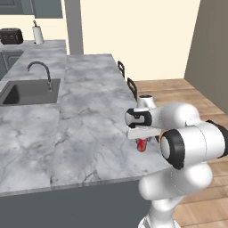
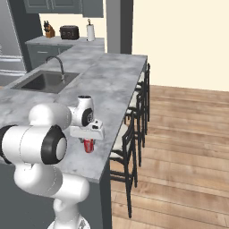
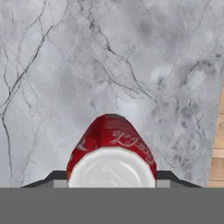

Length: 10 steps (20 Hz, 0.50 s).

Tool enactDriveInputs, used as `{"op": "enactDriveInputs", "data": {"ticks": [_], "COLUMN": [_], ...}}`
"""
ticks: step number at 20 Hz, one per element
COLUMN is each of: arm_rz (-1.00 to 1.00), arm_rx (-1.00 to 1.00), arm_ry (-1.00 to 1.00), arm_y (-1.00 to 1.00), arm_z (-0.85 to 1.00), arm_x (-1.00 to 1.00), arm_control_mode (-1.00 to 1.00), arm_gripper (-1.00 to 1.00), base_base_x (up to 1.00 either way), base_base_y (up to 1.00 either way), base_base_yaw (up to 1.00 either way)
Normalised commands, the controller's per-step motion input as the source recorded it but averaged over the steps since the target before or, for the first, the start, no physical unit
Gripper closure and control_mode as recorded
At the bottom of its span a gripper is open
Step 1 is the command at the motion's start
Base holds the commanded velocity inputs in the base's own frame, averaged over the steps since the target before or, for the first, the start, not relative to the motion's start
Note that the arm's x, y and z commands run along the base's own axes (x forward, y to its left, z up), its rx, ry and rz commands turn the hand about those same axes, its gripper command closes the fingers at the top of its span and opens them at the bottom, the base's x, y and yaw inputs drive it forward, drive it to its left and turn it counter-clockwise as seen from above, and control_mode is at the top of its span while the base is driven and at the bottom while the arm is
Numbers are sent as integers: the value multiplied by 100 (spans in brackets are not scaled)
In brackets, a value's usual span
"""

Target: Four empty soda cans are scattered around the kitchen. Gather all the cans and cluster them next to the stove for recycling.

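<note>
The two-finger gripper point(image 3: 112, 177) pinched a small red metal soda can point(image 3: 112, 151) from above; it stood upright near the grey marble island counter's point(image 1: 84, 129) edge, presumably for carrying stoveward.

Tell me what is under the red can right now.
The red can stands upright on the grey marble counter, near its edge. The tool brackets its sides from above. The can's base and the marble directly beneath it are hidden by the can itself.

The white arm folds forward from its base, elbow bent, wrist turned straight down. Its gripper point(image 3: 112, 177) points downward, the two dark fingers point(image 3: 54, 177) closed against a red can point(image 3: 112, 148).
</note>
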Motion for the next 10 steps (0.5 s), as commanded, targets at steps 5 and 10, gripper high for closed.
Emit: {"op": "enactDriveInputs", "data": {"ticks": [5,10], "arm_rz": [0,0], "arm_rx": [0,0], "arm_ry": [0,0], "arm_y": [0,1], "arm_z": [0,11], "arm_x": [-6,-5], "arm_control_mode": [-100,-100], "arm_gripper": [100,100], "base_base_x": [0,0], "base_base_y": [0,0], "base_base_yaw": [0,0]}}
